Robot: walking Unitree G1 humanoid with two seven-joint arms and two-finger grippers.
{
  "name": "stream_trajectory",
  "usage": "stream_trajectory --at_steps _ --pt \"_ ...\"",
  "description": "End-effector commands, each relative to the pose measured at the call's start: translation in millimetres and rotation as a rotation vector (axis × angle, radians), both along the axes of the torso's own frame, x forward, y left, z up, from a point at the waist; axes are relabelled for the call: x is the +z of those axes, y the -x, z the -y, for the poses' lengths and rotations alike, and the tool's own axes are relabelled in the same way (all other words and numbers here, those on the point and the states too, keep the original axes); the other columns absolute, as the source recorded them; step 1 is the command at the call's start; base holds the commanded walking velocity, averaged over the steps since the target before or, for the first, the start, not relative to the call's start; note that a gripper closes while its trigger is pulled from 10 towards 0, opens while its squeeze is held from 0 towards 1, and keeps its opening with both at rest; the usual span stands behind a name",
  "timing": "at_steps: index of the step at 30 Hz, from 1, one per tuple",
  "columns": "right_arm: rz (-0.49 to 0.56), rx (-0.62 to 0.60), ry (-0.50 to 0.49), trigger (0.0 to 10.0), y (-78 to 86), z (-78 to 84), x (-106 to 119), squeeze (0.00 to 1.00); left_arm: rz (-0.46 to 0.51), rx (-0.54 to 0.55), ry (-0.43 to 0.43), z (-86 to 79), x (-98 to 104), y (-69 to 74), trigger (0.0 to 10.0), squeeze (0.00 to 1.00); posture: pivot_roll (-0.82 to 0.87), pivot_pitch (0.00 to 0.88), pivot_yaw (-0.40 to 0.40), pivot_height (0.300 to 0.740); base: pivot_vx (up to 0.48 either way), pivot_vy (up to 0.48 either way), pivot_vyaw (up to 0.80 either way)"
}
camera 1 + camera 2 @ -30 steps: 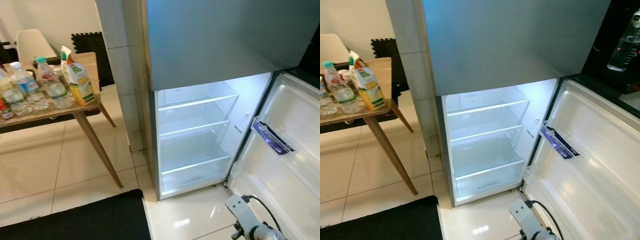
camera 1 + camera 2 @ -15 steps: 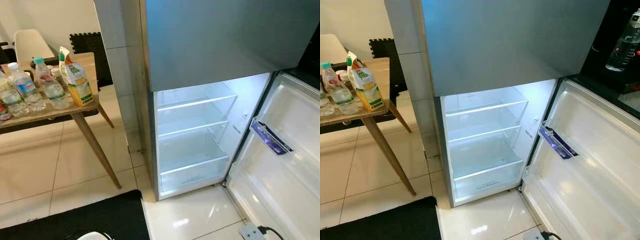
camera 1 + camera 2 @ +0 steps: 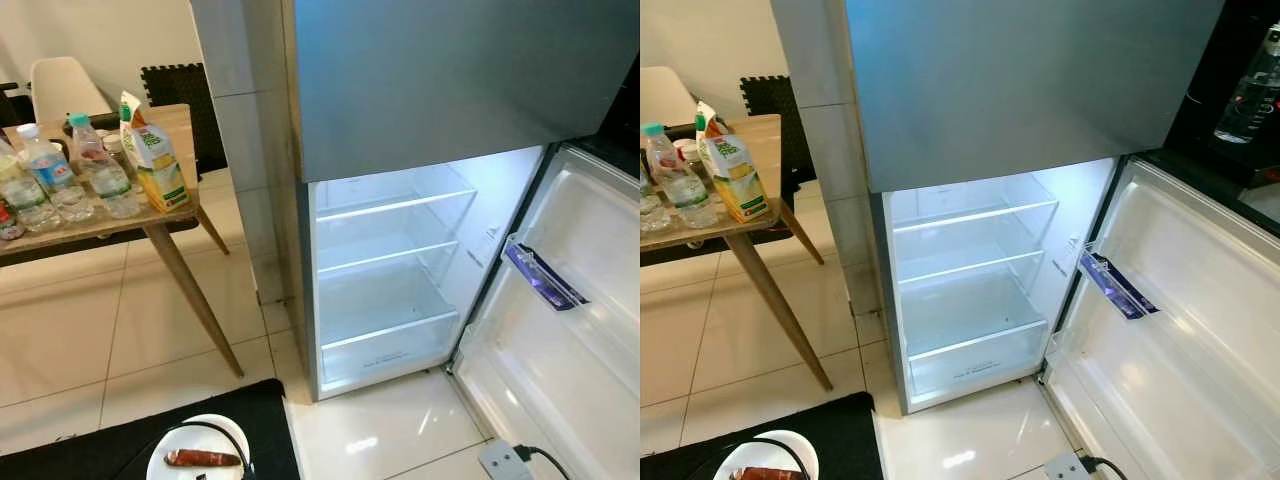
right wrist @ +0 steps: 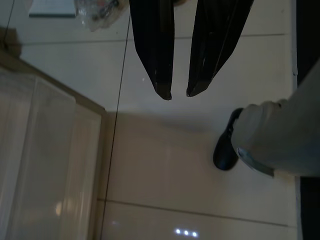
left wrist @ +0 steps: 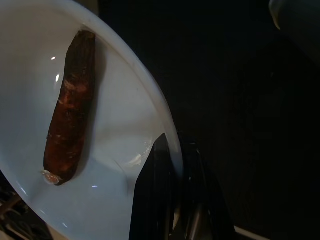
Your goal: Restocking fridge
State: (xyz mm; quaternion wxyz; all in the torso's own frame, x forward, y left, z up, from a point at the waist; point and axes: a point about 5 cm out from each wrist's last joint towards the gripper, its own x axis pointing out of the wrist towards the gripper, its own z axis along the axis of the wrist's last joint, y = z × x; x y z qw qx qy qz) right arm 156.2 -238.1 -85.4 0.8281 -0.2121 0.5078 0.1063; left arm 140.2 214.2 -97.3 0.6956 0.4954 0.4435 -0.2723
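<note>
Carrying step: left gripper (image 5: 172,200) pinched tight on rim of white plate (image 3: 225,432) (sausage (image 5: 69,107) aboard), low before open fridge (image 3: 390,270); next, lifting toward a shelf; right gripper (image 4: 178,94) narrowly parted, empty.

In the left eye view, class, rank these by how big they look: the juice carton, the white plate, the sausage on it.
1. Plate and juice carton: similar; plate sits nearer, partly cropped.
2. Sausage: smallest.

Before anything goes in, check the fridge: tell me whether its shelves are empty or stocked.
Empty. The fridge stands open and lit, with bare glass shelves; the bottles remain on the table.
</note>
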Motion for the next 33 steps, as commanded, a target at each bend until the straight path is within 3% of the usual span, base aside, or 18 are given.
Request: stream_trajectory --at_steps 1,11,16,18,26,33 --pt "0.009 0.02 0.003 10.0 -3.6 -4.1 0.4 0.0 -0.008 0.038 0.016 0.1 -1.4 3.9 10.0 0.0 -0.07 0.0 -0.009 0.74 0.0 0.0 0.0" --pt "0.004 0.052 -0.004 10.0 -5.3 -10.6 -0.4 0.0 -0.099 0.287 0.11 2.4 -9.9 26.9 10.0 0.0 -0.07 0.0 -0.014 0.74 0.0 0.0 0.0" --pt "0.007 0.067 -0.006 10.0 -6.2 -12.3 -0.3 0.0 -0.109 0.375 0.144 2.4 -11.3 31.7 10.0 0.0 -0.07 0.0 -0.012 0.74 0.0 0.0 0.0" --pt "-0.01 0.099 -0.051 10.0 -5.0 -16.8 -1.1 0.0 -0.112 0.416 0.17 4.5 -11.7 31.7 10.0 0.0 -0.07 0.0 -0.015 0.74 0.0 0.0 0.0" --pt "-0.024 0.126 -0.043 10.0 -5.2 -17.6 -1.3 0.0 -0.108 0.425 0.182 7.3 -11.2 28.1 10.0 0.0 -0.07 0.0 -0.016 0.74 0.0 0.0 0.41" --pt "-0.01 0.086 0.018 10.0 -4.8 -6.8 0.2 0.0 -0.109 0.433 0.187 7.8 -11.1 27.3 10.0 0.0 -0.08 0.0 -0.012 0.74 0.0 0.0 0.2"
